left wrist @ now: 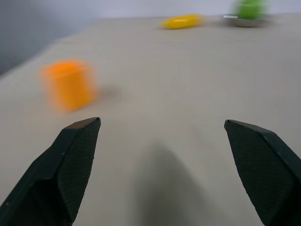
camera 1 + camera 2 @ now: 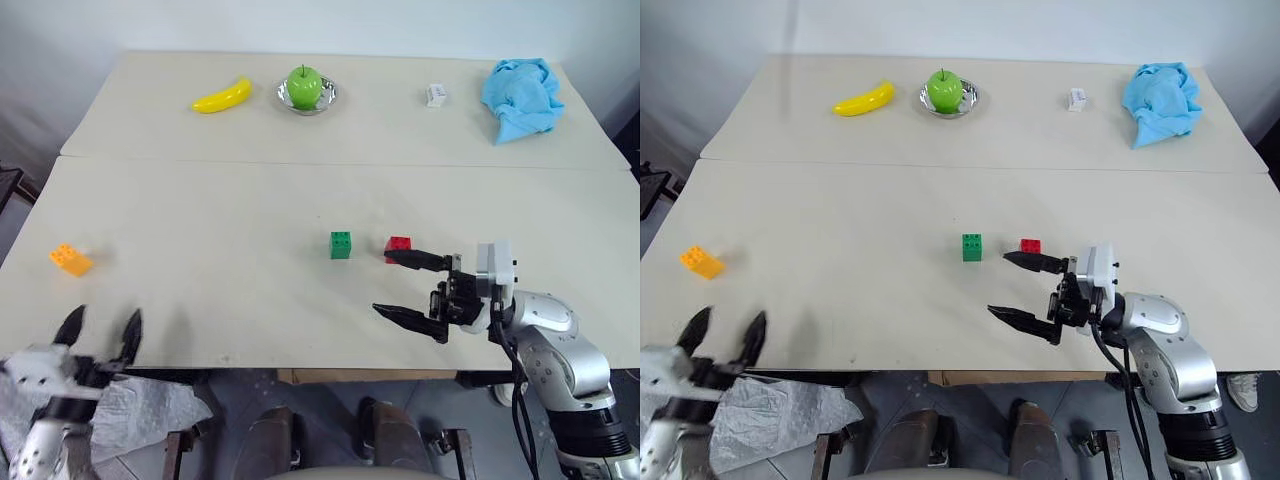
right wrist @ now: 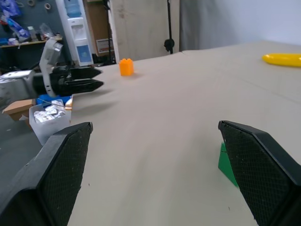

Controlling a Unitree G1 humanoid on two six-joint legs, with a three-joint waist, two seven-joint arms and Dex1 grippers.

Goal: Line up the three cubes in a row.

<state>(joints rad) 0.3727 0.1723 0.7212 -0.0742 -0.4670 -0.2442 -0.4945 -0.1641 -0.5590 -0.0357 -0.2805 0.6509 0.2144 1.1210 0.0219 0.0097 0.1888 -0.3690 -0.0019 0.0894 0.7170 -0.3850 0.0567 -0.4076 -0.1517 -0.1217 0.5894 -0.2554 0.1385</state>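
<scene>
Small orange studded plastic block (image 2: 70,260) sits alone on the pale counter (image 2: 220,200), far left of the green (image 2: 341,245) and red (image 2: 398,248) pair. Left hand (image 2: 103,335), wide open and empty, is just below it; right hand (image 2: 412,288), equally spread and empty, hovers by red.

Sitting on the near table (image 2: 250,300): three cubes, with the first cube (image 2: 71,260) far off at the left edge, the second cube (image 2: 341,245) near the middle, and the third cube (image 2: 398,248) just to its right, apart. Lying on the far table (image 2: 380,130), left to right: banana (image 2: 222,97), apple (image 2: 305,86) resting in a bowl (image 2: 326,100), small box (image 2: 436,95), cloth (image 2: 521,98) at the right end.
</scene>
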